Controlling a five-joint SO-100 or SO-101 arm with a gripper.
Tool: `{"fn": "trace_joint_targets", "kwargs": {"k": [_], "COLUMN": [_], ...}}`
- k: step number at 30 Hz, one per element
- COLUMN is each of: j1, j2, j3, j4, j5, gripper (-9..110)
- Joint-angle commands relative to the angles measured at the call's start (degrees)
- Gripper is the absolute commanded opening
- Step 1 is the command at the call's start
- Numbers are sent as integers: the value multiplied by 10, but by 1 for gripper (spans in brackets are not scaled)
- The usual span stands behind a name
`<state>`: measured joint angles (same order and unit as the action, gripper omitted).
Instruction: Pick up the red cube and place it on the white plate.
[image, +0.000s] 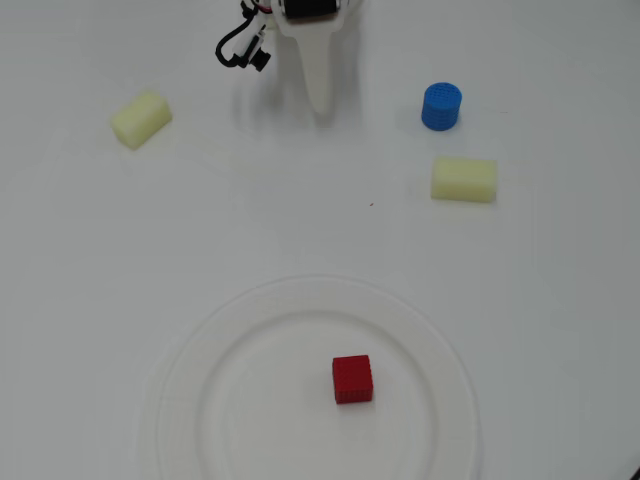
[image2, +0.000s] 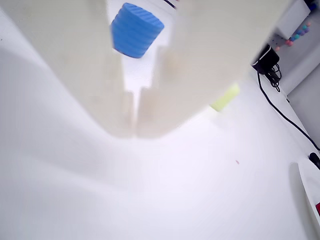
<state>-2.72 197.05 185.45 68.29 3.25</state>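
Already sat on the white plate (image: 200, 400): red cube (image: 352, 379), right of plate centre in the overhead view. Parked at the top edge: end effector (image: 320, 105), fingers pressed together, gripping nothing. Seen through the gap above the fingertips in the wrist view: blue cylinder (image2: 136, 30). Scattered on the counter (image: 300, 220): two pale yellow blocks (image: 140, 119) (image: 464, 179).

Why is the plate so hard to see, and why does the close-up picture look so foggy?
Overhead view: even bright light, white plate nearly blends into the white table; red cube stays crisp. Wrist view: the gripper fills the frame, too close, blurred; blue cylinder behind it looks sharper.
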Motion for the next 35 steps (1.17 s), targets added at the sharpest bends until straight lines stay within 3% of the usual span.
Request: {"fn": "trace_joint_targets", "kwargs": {"k": [1,35], "j1": [-1,11], "j2": [4,4], "j3": [1,1], "j4": [2,2], "j5": [-5,3], "gripper": [0,0]}}
